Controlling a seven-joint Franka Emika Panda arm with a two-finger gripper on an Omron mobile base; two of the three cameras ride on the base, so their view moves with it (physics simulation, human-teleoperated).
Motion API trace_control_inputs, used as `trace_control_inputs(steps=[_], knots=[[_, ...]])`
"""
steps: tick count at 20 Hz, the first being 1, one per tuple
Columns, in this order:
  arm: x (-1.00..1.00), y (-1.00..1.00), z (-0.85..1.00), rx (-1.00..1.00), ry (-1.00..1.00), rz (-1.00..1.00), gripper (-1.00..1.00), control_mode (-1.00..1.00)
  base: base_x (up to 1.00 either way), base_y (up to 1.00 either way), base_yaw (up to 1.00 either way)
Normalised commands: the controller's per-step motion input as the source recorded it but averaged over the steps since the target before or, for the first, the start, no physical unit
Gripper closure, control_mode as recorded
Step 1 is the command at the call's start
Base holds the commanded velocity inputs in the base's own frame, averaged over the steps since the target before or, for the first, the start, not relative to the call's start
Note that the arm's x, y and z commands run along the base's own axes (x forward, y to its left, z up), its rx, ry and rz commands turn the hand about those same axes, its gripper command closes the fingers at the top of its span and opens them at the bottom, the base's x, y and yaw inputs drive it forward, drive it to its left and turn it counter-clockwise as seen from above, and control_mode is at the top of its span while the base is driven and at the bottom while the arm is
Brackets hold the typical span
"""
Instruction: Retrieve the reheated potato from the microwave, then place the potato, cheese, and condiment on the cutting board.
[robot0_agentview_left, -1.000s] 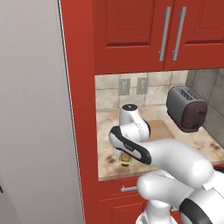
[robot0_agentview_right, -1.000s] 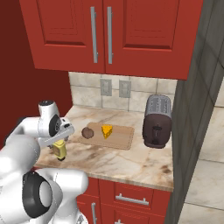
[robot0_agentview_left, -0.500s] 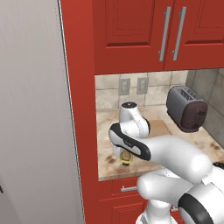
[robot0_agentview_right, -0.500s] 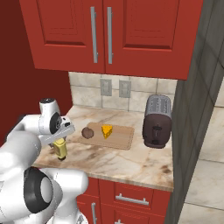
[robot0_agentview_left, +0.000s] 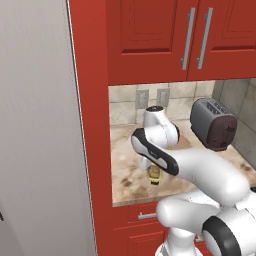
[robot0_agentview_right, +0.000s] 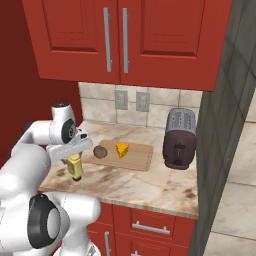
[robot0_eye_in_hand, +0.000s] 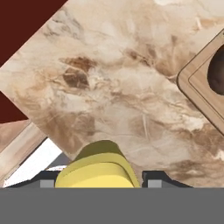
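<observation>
Since a second ago the jaws have drawn in against the condiment (robot0_agentview_right: 75, 166), and the arm has lifted it a little. Left base view: I see the arm bent low over the marble counter (robot0_agentview_left: 131, 172), the bottle (robot0_agentview_left: 155, 174) showing just under the forearm near the front edge; a toaster (robot0_agentview_left: 214, 123) stands far right. Right base view: the gripper (robot0_agentview_right: 75, 161) sits clamped on the upper part of the yellow bottle, which is held upright just above the counter, left of the cutting board (robot0_agentview_right: 139, 158) and apart from it. On the board lie the potato (robot0_agentview_right: 100, 151) at its left end and the cheese (robot0_agentview_right: 122, 149) just right of it. Hand view: the yellow cap (robot0_eye_in_hand: 99, 169) fills the gap between the two finger tips (robot0_eye_in_hand: 47, 179), held narrow; a board corner shows at right.
</observation>
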Motion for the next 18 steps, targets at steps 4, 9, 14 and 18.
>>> trace_control_inputs(steps=[4,9,14,18], knots=[[0.00,-0.41,0.30,-0.03,0.20,-0.08,1.00,-1.00,0.00,0.00,0.00],[-0.01,-0.46,0.18,-0.02,0.12,-0.08,1.00,-1.00,0.00,0.00,0.00],[0.00,-0.50,0.10,-0.03,0.04,-0.08,1.00,-1.00,0.00,0.00,0.00],[0.00,-0.54,0.01,-0.01,0.00,-0.06,1.00,-1.00,0.00,0.00,0.00]])
